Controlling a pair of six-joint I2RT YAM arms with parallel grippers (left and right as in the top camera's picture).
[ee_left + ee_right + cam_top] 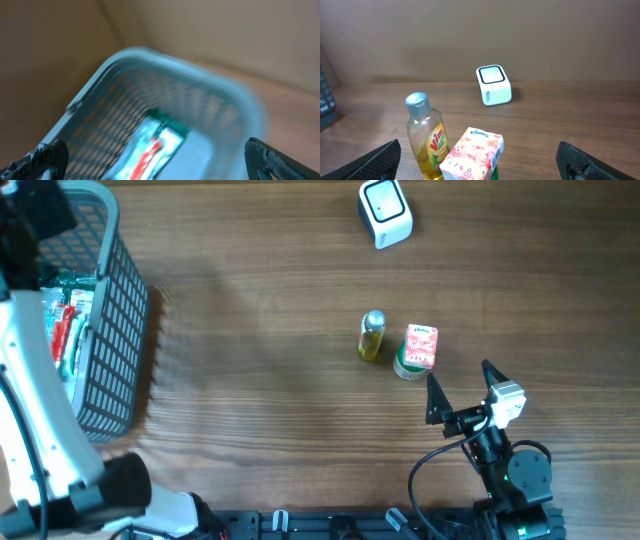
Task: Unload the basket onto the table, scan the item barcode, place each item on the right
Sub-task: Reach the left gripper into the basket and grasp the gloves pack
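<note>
A white barcode scanner [385,212] [494,85] sits at the table's far edge. Mid-table stand a yellow Vim bottle [372,336] [426,137] and a pink Kleenex pack [421,346] [472,155], which rests on a green item [405,368]. My right gripper [460,372] [480,165] is open just short of them, holding nothing. Over the grey basket [110,330] [150,60], my left gripper [160,162] hangs open and empty. Below it in the basket lies a green, white and red package [155,147] [65,320]. The left wrist view is blurred.
The left arm's white link [30,410] runs along the table's left side beside the basket. Bare wooden tabletop [260,290] lies between the basket and the items. A brown wall [480,35] stands behind the scanner.
</note>
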